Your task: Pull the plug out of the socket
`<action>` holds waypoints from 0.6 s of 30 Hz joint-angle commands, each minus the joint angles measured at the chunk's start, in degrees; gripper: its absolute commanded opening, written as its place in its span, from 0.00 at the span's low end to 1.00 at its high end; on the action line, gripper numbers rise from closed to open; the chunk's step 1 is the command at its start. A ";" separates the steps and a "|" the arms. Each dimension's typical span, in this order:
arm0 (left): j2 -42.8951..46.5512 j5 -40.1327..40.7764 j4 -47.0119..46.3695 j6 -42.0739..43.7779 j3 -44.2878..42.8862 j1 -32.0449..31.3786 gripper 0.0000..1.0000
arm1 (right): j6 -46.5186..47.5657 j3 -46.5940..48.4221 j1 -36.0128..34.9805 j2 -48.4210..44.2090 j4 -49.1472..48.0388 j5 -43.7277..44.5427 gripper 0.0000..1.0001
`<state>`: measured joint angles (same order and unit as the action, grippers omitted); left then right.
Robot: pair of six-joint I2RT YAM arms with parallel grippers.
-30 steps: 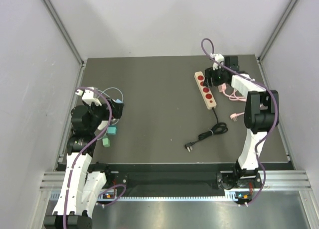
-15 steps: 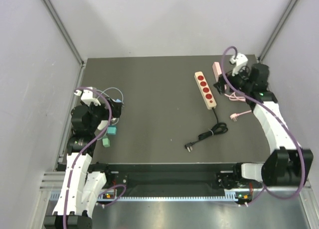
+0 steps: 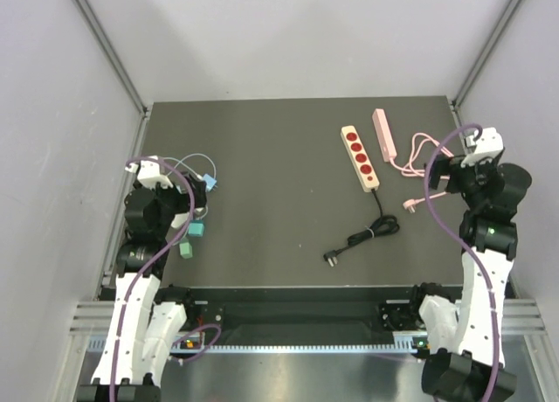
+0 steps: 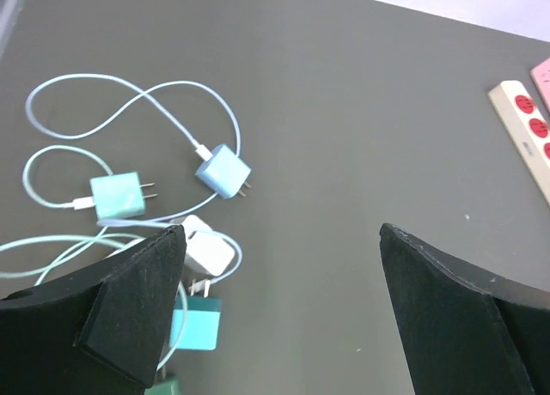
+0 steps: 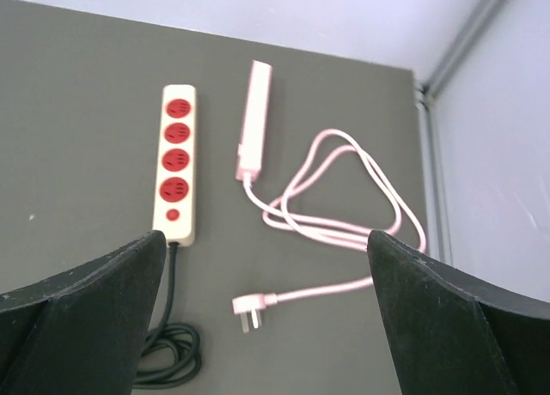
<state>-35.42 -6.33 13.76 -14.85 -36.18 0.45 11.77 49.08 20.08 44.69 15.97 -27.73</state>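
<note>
A cream power strip (image 3: 359,157) (image 5: 174,173) with red sockets lies at the back right, and nothing is plugged into any socket. Its black cord ends in a black plug (image 3: 333,257) lying loose. Beside it lies a pink strip (image 3: 384,135) (image 5: 254,118). The pink cable's plug (image 3: 410,205) (image 5: 252,307) rests free on the table, pins bare. My right gripper (image 3: 439,173) (image 5: 263,266) hovers open and empty, nearer than the strips and above the pink plug. My left gripper (image 3: 203,189) (image 4: 282,275) is open over the far left, holding nothing.
Several small chargers with thin cables lie under the left gripper: a mint one (image 4: 118,195), a blue one (image 4: 223,171), a white one (image 4: 204,249) and a teal one (image 4: 196,323). Grey walls with metal rails (image 3: 479,57) close in the table.
My right arm has drawn back from the strips toward the near right, its jaws opening wide. The pink strip now lies uncovered beside the cream one. The left arm has barely moved.
</note>
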 commanded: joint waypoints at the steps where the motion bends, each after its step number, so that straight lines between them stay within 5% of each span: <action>1: 1.93 3.42 0.22 2.02 -0.91 -2.10 0.99 | -4.29 -1.88 1.02 -4.15 2.75 8.64 1.00; 18: 4.30 5.80 -0.14 4.83 0.85 -8.09 0.99 | -13.33 -9.00 1.11 -15.68 4.25 19.98 1.00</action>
<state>-32.34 -1.17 15.05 -11.18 -35.86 -7.09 3.36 39.99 20.47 29.65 22.35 -13.06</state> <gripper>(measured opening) 0.990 0.996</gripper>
